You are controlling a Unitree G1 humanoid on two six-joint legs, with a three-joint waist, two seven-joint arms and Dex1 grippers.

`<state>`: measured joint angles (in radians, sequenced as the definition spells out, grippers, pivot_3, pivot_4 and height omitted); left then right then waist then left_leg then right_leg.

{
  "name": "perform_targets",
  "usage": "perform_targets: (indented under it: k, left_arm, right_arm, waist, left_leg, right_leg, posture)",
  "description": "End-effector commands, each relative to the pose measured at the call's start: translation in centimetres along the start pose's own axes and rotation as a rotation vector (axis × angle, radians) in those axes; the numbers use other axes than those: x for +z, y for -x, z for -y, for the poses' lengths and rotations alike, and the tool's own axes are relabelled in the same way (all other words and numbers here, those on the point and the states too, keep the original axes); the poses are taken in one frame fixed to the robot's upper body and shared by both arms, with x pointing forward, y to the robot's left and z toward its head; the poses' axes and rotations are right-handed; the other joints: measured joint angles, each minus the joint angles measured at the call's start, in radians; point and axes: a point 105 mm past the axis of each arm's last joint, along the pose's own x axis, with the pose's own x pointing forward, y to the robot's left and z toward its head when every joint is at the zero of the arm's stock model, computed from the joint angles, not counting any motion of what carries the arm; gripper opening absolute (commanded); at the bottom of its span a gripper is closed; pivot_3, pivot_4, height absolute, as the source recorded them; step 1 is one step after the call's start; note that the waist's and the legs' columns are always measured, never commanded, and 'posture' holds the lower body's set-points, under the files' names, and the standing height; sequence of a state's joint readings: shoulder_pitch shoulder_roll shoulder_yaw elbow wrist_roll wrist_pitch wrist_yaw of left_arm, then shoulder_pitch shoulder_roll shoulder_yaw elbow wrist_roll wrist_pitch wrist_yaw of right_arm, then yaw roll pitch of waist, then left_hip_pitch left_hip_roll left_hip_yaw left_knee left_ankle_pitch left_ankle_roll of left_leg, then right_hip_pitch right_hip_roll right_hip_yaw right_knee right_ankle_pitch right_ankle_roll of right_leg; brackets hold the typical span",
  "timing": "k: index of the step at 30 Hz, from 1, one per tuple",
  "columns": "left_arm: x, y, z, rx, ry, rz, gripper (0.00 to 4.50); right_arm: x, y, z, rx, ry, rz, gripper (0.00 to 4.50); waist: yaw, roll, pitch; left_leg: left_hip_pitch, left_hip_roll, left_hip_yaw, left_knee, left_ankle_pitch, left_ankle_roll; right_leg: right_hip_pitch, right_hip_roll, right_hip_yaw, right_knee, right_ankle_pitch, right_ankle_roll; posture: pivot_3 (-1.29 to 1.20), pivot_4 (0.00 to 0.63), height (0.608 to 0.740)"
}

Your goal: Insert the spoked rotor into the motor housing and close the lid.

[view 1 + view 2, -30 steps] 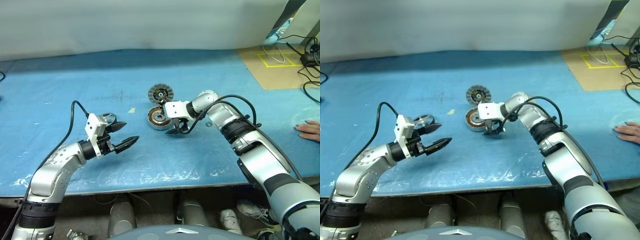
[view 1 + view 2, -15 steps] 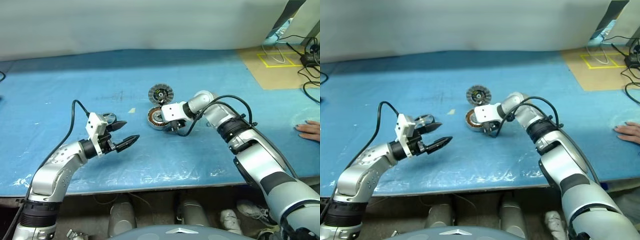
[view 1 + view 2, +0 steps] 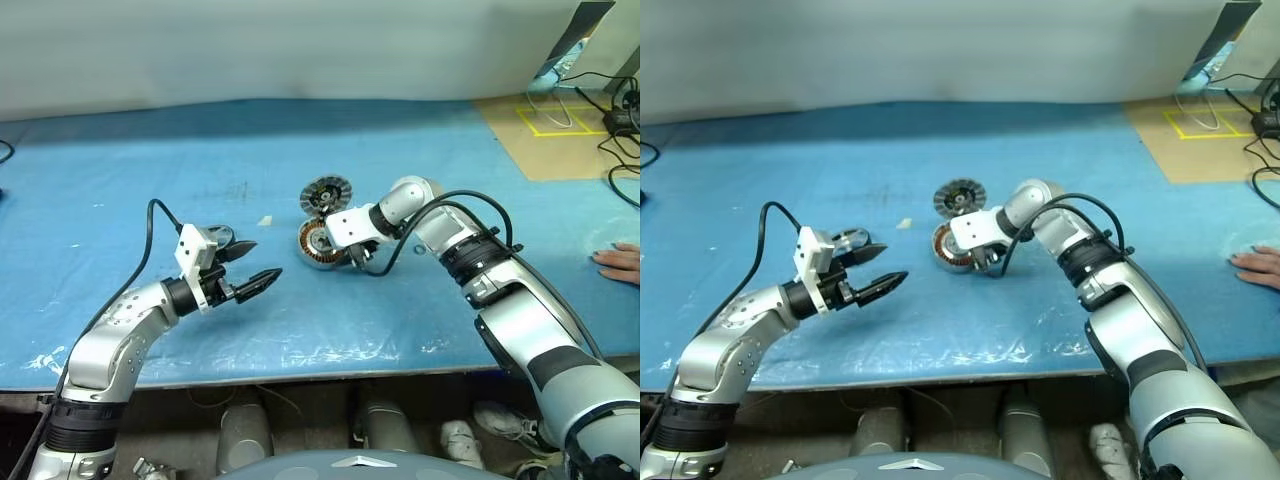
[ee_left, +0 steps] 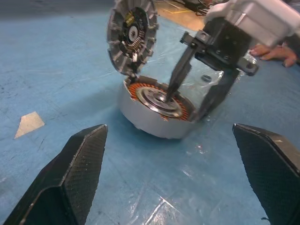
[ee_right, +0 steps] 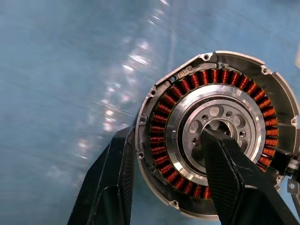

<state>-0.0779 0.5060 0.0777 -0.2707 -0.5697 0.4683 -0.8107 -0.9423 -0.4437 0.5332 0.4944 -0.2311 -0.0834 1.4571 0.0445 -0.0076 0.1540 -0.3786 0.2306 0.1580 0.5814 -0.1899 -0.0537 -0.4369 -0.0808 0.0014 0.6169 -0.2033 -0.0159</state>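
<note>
Newly tilted ribbed lid [image 4: 131, 35], round copper-wound motor housing [image 4: 154, 110].

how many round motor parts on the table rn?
3, plus a small ring. The motor housing sits mid-table, the right gripper closed on its wall, one finger in the hub. The lid is just behind it, leaning on its rim, ribbed face showing. Another round part lies behind the left gripper, the ring right of the housing.

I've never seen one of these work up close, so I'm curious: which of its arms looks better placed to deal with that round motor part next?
The right. The right gripper already straddles the motor housing, one finger inside the hub, the other outside the wall. The left gripper hovers open, apart from it.
</note>
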Motion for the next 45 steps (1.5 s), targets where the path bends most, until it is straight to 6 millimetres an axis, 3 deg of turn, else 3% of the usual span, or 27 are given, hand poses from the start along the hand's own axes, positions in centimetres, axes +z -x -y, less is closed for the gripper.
perform_targets:
  k: [1,3,8,17,23,27,30,35,38,42,45]
  left_arm:
    - [0.9,-0.3,0.6,-0.026,-0.026,0.026,4.50]
    - [0.8,-0.3,0.6,-0.030,-0.025,0.025,4.50]
    - [0.7,-0.3,0.7,-0.038,-0.024,0.018,4.50]
    - [0.7,-0.2,0.5,-0.037,-0.029,0.013,4.50]
    - [0.7,-0.3,0.7,-0.040,-0.026,0.018,4.50]
    - [0.5,-0.3,0.8,-0.042,-0.017,0.018,4.50]
    - [0.6,-0.2,1.1,-0.054,-0.003,0.024,4.50]
    - [1.6,-0.1,1.6,-0.092,0.003,0.036,4.50]
    - [1.9,-0.2,2.1,-0.126,-0.004,0.025,4.50]
    - [1.9,-0.4,2.3,-0.159,-0.033,-0.008,4.50]
    - [2.2,-0.5,1.9,-0.179,-0.050,-0.013,4.50]
  right_arm:
    - [1.9,1.1,-2.4,0.097,0.017,0.050,1.84]
    - [1.9,1.0,-2.7,0.100,-0.022,0.045,1.84]
    - [-0.4,-0.4,-1.8,0.023,-0.087,-0.047,1.84]
    - [-0.4,-1.2,-1.1,-0.023,-0.060,-0.092,1.84]
    - [0.6,-0.8,-0.4,-0.037,-0.177,-0.035,3.74]
    - [1.9,1.0,0.1,-0.071,-0.169,0.035,3.74]
    - [3.0,2.8,-0.5,-0.073,-0.132,0.097,3.74]
    - [3.8,5.9,-1.4,-0.157,-0.215,0.254,3.74]
    - [2.2,7.5,-1.9,-0.267,-0.394,0.330,3.74]
    - [-2.4,9.4,-2.6,-0.542,-0.535,0.256,3.74]
    - [-3.9,10.5,-4.0,-0.659,-0.636,0.261,3.74]
  waist:
    - [0.005,0.000,0.000]
    - [0.003,0.000,0.000]
    - [-0.003,0.000,0.000]
    - [-0.003,0.000,0.000]
    - [-0.003,0.000,0.000]
    - [-0.002,0.000,0.000]
    - [0.002,0.001,0.001]
    - [0.002,0.000,0.001]
    - [0.003,0.000,0.001]
    - [0.009,0.000,0.001]
    - [0.013,0.001,0.001]
  left_leg:
    - [-0.001,0.001,0.000,0.000,0.001,0.001]
    - [-0.001,0.003,0.000,0.000,0.001,0.002]
    - [0.004,0.006,0.001,0.000,-0.001,-0.001]
    - [0.012,0.006,0.003,-0.001,-0.001,-0.002]
    - [0.010,0.007,0.004,-0.002,-0.001,-0.002]
    - [0.009,0.007,0.005,-0.002,-0.001,-0.002]
    - [0.006,0.007,0.006,-0.002,-0.001,-0.002]
    - [0.006,0.008,0.006,-0.004,0.001,-0.005]
    - [0.006,0.008,0.007,-0.005,0.001,-0.005]
    - [0.007,0.007,0.008,-0.004,0.001,-0.005]
    - [0.007,0.007,0.008,-0.005,0.001,-0.006]
  right_leg:
    - [-0.001,0.001,0.000,0.000,0.000,0.000]
    - [-0.001,0.003,-0.001,0.000,0.000,-0.001]
    - [0.000,0.006,0.000,0.002,-0.002,-0.004]
    - [0.006,0.005,0.001,0.004,-0.001,-0.006]
    - [0.004,0.006,0.001,0.003,-0.001,-0.006]
    - [0.004,0.006,0.002,0.000,-0.001,-0.006]
    - [0.002,0.006,0.001,-0.002,-0.001,-0.006]
    - [0.001,0.006,0.001,-0.003,-0.001,-0.006]
    - [0.001,0.006,0.002,-0.003,-0.001,-0.006]
    - [0.002,0.006,0.003,-0.003,-0.001,-0.006]
    - [0.002,0.006,0.003,-0.004,-0.001,-0.006]
  posture:
    - [0.00,0.150,0.740]
    - [0.00,0.150,0.740]
    - [0.00,0.150,0.740]
    - [0.00,0.150,0.740]
    - [0.00,0.150,0.740]
    - [0.00,0.150,0.740]
    - [0.00,0.150,0.740]
    - [0.00,0.150,0.740]
    - [0.00,0.150,0.740]
    - [0.00,0.150,0.740]
    - [0.00,0.150,0.740]
